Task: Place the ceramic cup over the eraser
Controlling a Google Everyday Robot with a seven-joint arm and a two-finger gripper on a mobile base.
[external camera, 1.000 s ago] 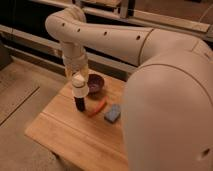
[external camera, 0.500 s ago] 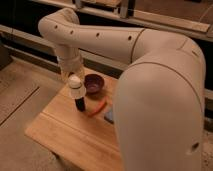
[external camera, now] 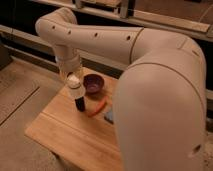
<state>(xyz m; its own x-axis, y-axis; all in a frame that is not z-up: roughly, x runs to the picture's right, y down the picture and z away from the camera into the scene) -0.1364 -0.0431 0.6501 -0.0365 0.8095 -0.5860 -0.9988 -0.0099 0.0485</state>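
Pincer [external camera: 72, 77] raised, ceramic cup [external camera: 75, 84] — just beneath

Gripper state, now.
Gripper: shut. It is at the ceramic cup, directly above the upright eraser.

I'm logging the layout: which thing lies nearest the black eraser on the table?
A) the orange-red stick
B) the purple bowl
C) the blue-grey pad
A: the orange-red stick lies right beside the eraser, while the pincer hangs high above the eraser, at the ceramic cup.
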